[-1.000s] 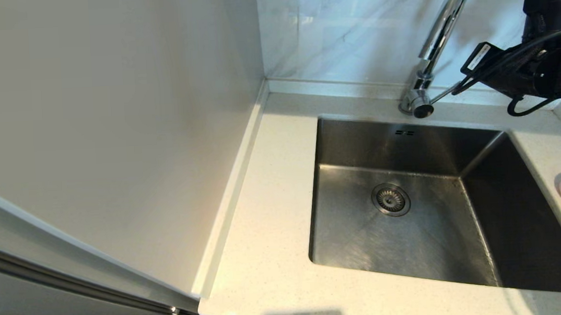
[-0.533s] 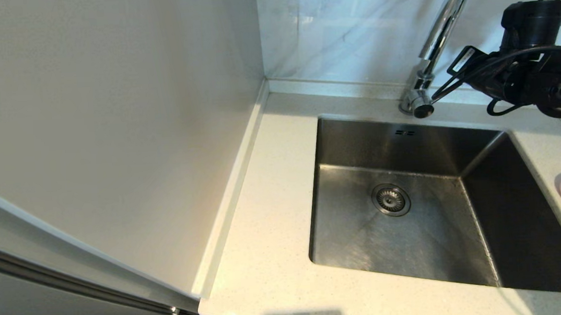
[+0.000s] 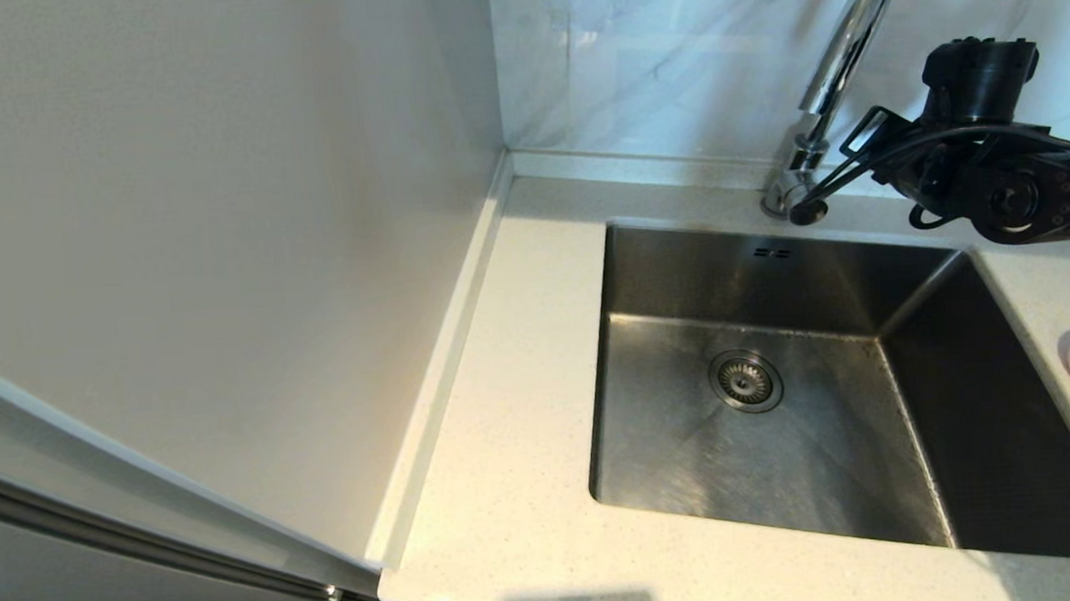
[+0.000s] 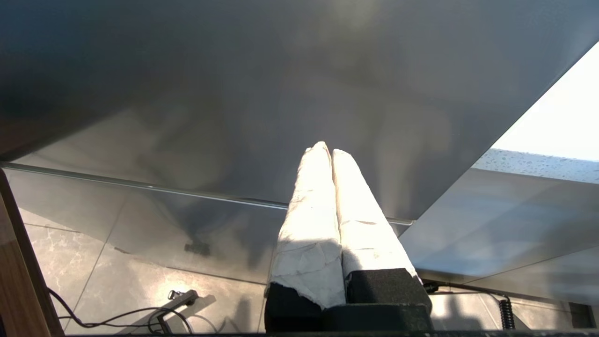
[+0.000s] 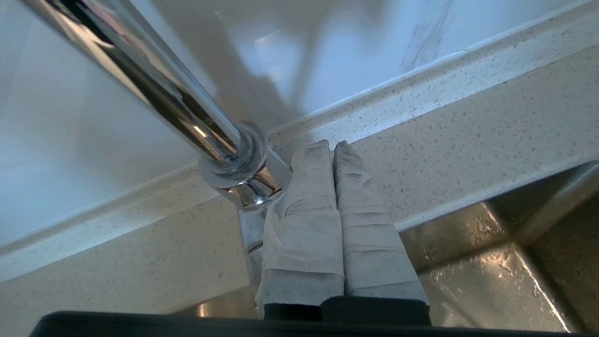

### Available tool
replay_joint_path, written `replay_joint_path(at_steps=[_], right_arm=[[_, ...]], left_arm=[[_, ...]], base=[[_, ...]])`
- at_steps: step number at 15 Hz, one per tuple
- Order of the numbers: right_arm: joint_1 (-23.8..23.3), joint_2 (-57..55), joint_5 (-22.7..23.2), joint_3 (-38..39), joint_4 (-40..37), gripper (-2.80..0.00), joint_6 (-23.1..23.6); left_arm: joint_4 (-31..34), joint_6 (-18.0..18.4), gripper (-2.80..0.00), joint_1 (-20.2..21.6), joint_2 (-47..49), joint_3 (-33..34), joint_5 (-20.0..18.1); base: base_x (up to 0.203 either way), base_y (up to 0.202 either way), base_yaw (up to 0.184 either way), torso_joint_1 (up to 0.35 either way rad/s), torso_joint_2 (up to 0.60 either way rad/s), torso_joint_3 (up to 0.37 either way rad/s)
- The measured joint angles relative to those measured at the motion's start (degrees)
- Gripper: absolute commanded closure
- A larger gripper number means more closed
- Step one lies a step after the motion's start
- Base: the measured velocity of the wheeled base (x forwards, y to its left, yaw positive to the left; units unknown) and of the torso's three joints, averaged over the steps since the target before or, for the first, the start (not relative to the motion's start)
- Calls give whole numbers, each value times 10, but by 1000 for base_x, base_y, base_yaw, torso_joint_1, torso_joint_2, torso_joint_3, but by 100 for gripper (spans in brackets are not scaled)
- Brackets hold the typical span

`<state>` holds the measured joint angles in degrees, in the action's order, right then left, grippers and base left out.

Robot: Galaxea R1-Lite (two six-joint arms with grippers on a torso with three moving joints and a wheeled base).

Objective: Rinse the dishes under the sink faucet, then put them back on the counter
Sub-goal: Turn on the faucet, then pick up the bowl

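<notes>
You are pressing the right pincer (image 5: 333, 145), closed and empty, against the faucet (image 5: 154, 89) lever; next, nudge water on.

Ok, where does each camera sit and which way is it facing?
Head: high, looking down at the sink, sink faucet and counter; right arm at the lever.
Left wrist: low, facing a grey panel; shut left tool.
Right wrist: behind the shut right tool, facing the faucet base.
Head and right wrist share faucet, sink, counter.
</notes>
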<state>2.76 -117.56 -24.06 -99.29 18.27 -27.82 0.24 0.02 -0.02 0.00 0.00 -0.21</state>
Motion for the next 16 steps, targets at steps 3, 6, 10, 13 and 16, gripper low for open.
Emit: replay_joint_path(at_steps=[3,6,10,13,16], right_arm=[[-5,-7,-1,15,2,0,0],[-5,13,4,95,6,0,11],[-12,52,17,157,43,0,23],[-40,101,12,177,44,0,33],[-110,193,28,254,45,0,70]], left_arm=[[0,0,0,0,0,0,0],[0,0,0,0,0,0,0],[0,0,0,0,0,0,0],[0,0,0,0,0,0,0],[0,0,0,0,0,0,0]], base=[[0,0,0,0,0,0],[0,0,0,0,0,0],[0,0,0,0,0,0],[0,0,0,0,0,0],[0,0,0,0,0,0]])
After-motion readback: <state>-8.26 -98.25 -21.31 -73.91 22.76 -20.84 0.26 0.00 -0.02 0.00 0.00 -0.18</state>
